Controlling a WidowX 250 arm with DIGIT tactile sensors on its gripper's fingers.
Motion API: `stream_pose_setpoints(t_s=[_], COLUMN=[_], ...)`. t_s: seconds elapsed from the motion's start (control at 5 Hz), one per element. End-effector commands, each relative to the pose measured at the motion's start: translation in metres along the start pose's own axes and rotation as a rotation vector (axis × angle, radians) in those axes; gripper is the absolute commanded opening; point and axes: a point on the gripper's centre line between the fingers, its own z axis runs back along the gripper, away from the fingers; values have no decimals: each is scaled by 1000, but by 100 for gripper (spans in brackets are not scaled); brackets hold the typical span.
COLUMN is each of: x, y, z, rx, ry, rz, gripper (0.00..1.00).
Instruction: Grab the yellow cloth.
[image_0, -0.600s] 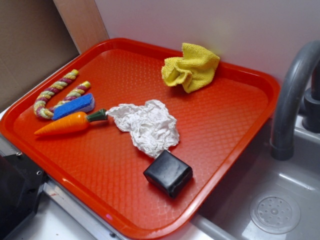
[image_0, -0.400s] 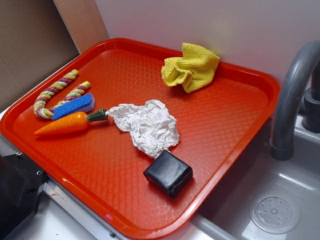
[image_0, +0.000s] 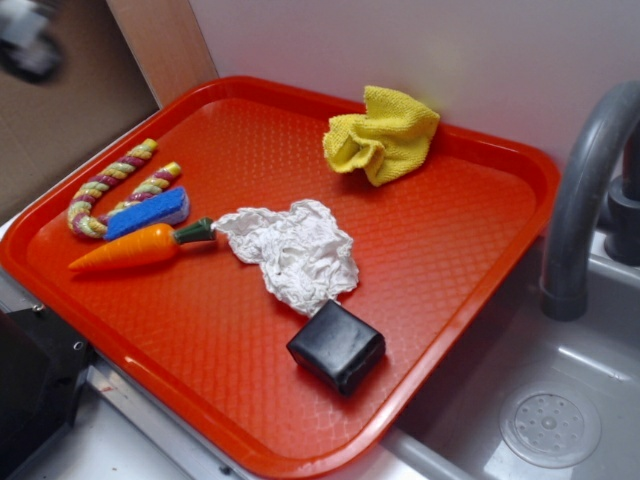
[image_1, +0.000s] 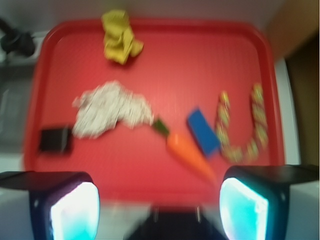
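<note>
Approach step — gripper (image_1: 157, 200) spread wide, holding nothing, high over the tray (image_0: 470, 250). Yellow cloth (image_0: 382, 135) sits upper centre; next move likely calls for reaching past the white wad (image_0: 295, 250).

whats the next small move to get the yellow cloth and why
Probably carry the tool forward over the tray toward the yellow cloth. The wrist view shows both fingers spread wide and holding nothing, high above the near edge, while the cloth lies bunched at the far rim, past the white wad.
</note>
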Motion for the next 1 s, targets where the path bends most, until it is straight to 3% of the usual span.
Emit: stream_pose_setpoints(t_s=[0.0, 0.2, 0.4, 0.6, 0.8], x=[96, 133, 152, 138, 123], y=[-25, -38, -42, -39, -43], z=[-26, -79, -121, -147, -140], rx=[-120, -90, -72, -122, -135], ry=[-231, -211, -92, 13, 23], rz=[-163, -330, -315, -405, -461], gripper=[100, 100, 100, 100, 100])
